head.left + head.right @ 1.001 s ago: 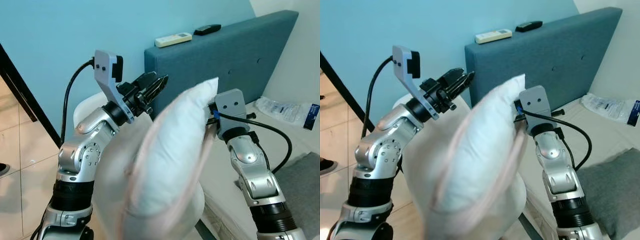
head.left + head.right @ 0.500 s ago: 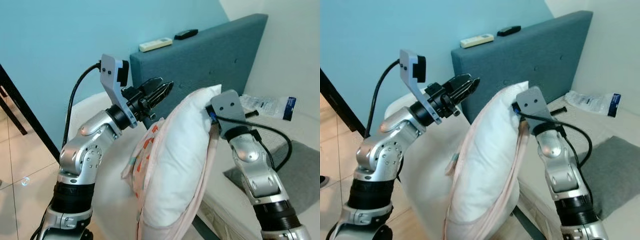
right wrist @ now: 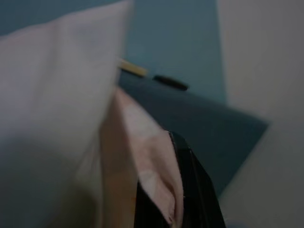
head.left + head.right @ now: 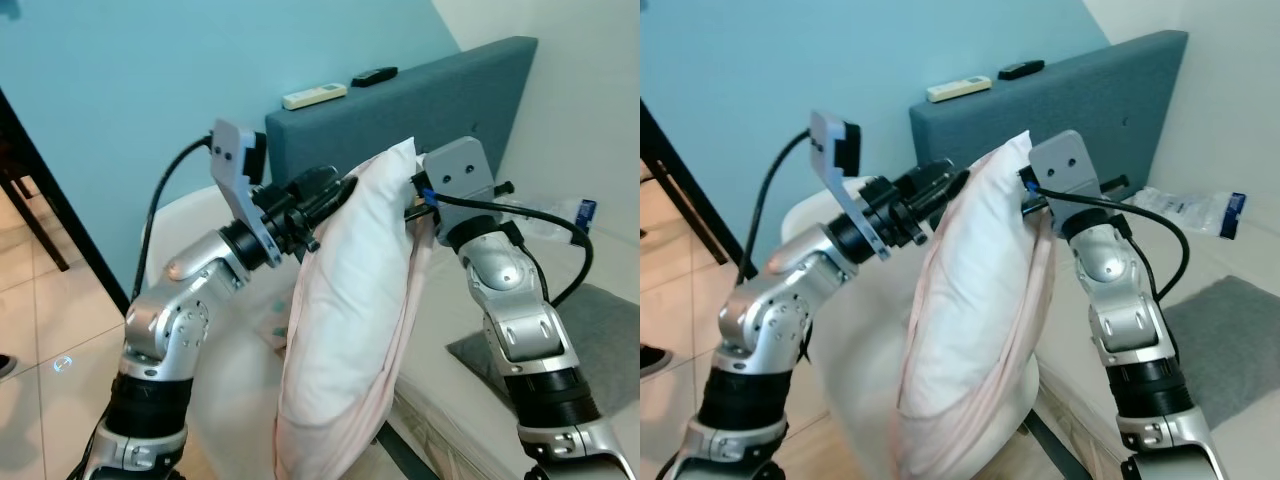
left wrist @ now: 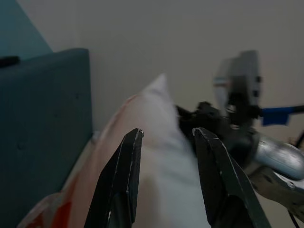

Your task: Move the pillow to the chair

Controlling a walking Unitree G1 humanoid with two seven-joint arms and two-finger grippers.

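The teal wall [image 4: 150, 70] stood behind everything, and against it the blue-grey padded headboard [image 4: 440, 110] rose at the head of the bed [image 4: 620, 400], with a grey cushion [image 4: 610, 340] lying on the mattress off to the robot's right. In front of the headboard sat the rounded white chair [image 4: 190, 215], its back just beside the left arm. The pillow [image 4: 350, 320], white with a pale pink cover slipping down its side, hung upright in the air between the two arms, its lower end over the chair's seat. The right gripper [image 4: 1032, 205] was clamped on the pillow's top corner, the pink fabric pinched between its jaws. The left gripper [image 4: 335, 190] pressed its tips against the pillow's other face near the top, its jaws apart with the white fabric showing between the fingers [image 5: 121, 185]. On the headboard's top edge lay a white remote [image 4: 314, 96] and, near it, a smaller black remote [image 4: 374, 75]. A plastic packet [image 4: 1195, 205] lay on the bed by the far wall.
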